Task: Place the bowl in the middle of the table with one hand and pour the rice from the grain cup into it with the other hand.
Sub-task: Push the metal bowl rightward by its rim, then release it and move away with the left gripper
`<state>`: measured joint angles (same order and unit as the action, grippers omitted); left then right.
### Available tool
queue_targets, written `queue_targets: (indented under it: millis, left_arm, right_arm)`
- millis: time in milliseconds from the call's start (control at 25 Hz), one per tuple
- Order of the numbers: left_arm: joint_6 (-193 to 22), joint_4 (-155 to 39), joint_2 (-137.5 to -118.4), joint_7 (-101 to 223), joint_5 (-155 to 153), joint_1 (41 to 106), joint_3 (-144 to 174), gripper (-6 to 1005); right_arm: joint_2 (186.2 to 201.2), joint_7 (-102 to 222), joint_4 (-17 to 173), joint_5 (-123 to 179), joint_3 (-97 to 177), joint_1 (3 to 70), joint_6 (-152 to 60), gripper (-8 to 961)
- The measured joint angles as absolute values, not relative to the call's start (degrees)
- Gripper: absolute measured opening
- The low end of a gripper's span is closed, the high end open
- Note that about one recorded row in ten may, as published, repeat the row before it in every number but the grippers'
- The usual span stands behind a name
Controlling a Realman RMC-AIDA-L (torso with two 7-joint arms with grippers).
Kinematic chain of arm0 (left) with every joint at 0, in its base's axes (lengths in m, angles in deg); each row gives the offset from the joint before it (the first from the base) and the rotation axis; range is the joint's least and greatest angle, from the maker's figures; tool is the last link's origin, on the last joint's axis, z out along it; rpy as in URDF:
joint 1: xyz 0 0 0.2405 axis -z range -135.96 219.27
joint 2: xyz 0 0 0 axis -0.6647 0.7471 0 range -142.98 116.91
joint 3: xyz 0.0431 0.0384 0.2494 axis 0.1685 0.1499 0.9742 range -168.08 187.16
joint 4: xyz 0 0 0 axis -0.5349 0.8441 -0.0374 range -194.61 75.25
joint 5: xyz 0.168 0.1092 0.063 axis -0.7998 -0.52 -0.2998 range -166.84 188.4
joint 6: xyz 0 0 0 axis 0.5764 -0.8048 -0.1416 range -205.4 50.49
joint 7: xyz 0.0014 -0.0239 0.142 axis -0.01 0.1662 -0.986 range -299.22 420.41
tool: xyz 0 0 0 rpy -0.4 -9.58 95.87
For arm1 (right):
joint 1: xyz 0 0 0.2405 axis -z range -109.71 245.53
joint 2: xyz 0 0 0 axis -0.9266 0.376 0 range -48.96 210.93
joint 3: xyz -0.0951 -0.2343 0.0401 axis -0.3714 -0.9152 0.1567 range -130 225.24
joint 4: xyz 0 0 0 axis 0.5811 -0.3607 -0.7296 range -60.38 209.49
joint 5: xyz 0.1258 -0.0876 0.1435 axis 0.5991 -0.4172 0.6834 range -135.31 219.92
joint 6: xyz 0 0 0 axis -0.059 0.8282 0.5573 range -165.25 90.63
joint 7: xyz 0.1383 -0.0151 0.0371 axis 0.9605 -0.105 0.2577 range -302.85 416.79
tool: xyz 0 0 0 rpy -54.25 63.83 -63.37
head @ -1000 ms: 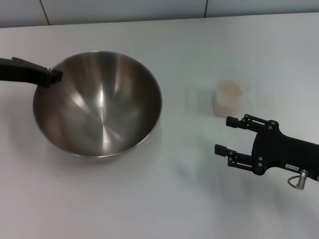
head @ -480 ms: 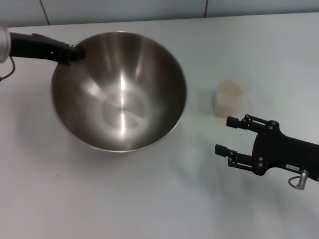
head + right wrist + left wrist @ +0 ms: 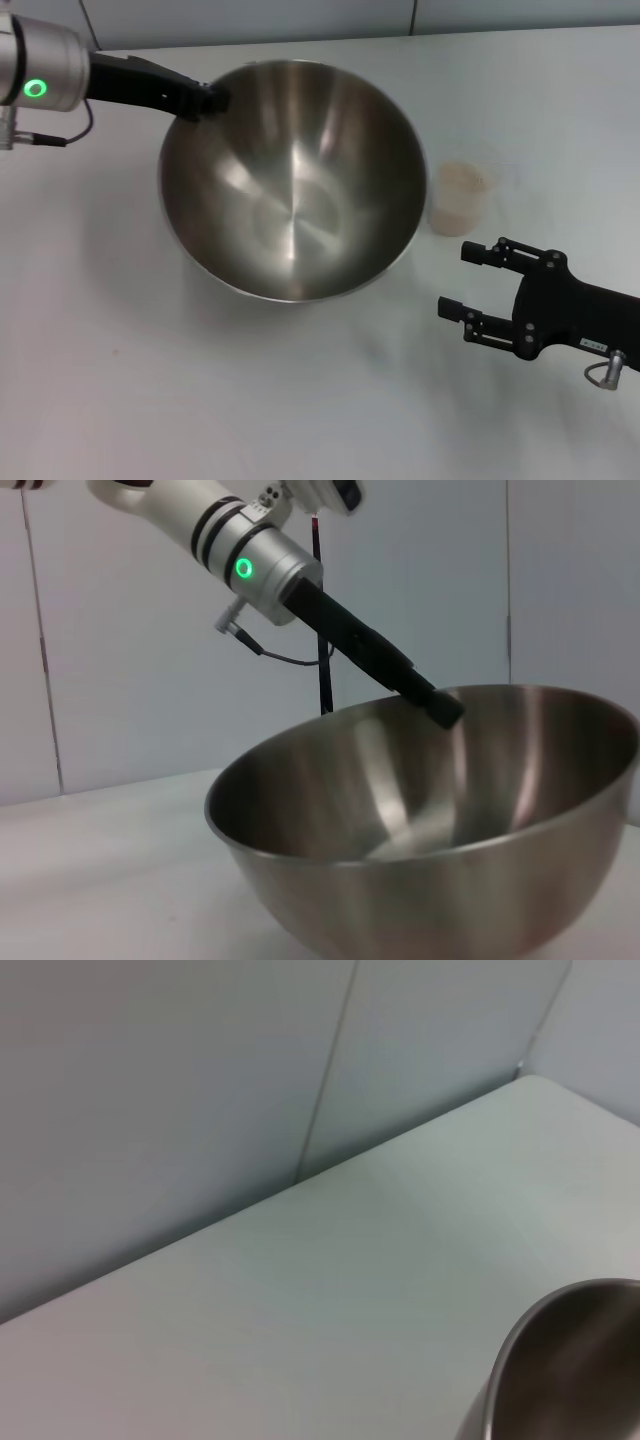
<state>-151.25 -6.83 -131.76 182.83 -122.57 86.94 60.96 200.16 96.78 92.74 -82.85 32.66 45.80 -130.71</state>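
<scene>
So the bowl [image 3: 292, 180] has slid a good way right since a second ago, now roughly mid-table [image 3: 150, 380] and just beside the grain cup [image 3: 462, 197] with its rice [image 3: 466, 178]. Left gripper [image 3: 208, 99] is pinched on the far-left rim, tilting it. Still the placing step. Right gripper [image 3: 474, 282] hangs open and empty, near side of the cup. Next up: set the bowl flat, then grab the cup.

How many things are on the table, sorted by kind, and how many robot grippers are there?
Bowls: 1, the bowl, held at its rim by the left gripper.
Cups: 1, the grain cup with the rice.
Grippers: 2, including the open right gripper.
Total: 4
</scene>
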Motion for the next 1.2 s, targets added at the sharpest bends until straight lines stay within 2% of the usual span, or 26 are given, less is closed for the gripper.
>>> queue_targets:
  millis: [1200]
  left_arm:
    - [-141.78,-17.66,-131.71,180.87,-120.34,88.92,64.73,43]
  right_arm:
    - [200.07,96.78,92.84,-82.85,32.68,45.68,-130.75,725]
